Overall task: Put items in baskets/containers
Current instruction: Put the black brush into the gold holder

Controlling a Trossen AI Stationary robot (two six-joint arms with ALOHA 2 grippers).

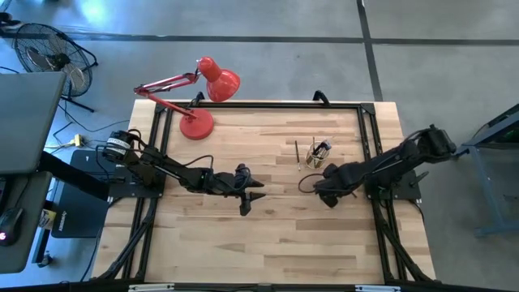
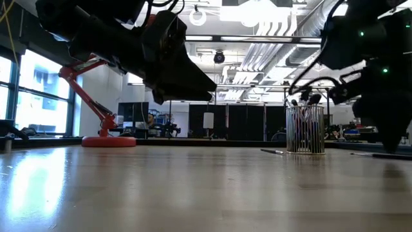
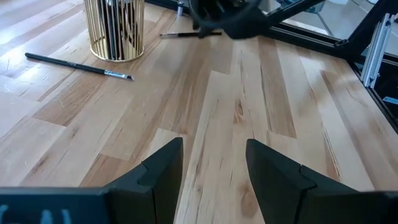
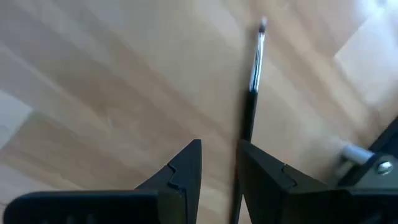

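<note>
At frame centre the left gripper [image 1: 246, 197] hovers, fingers apart and empty; right of centre the right gripper [image 4: 219, 171] straddles a brush [image 4: 251, 93], fingers parted, near the cup [image 1: 318, 154].

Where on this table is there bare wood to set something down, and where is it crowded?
Free: the whole near half of the table, below both arms, and the strip between the red lamp and the cup. Crowded: around the cup, where a loose brush lies and the right gripper works; the left gripper hovers mid-table.
</note>
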